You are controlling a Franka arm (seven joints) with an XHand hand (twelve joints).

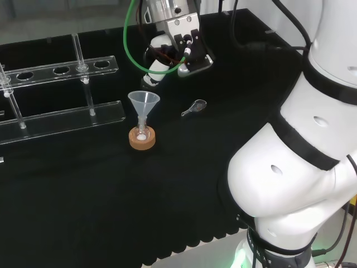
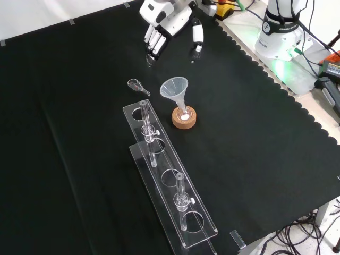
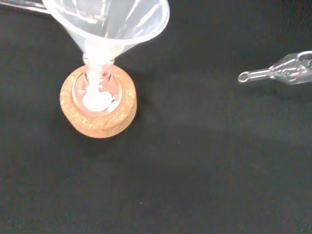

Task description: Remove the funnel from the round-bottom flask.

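Lighting is even and fairly bright in all three views, apparently from overhead. The black cloth absorbs most light and shows only faint creases in the front view. In the head view the white arm is strongly lit, close to overexposed on its upper surfaces, with soft shading below. A green glow shows at the arm's base in the front view, spilling onto the nearby bench edge. In the wrist view the cork stand casts a soft, short shadow on the cloth beside it. The funnel there is slightly blurred and shows pale glare. The small glass piece carries small highlights.
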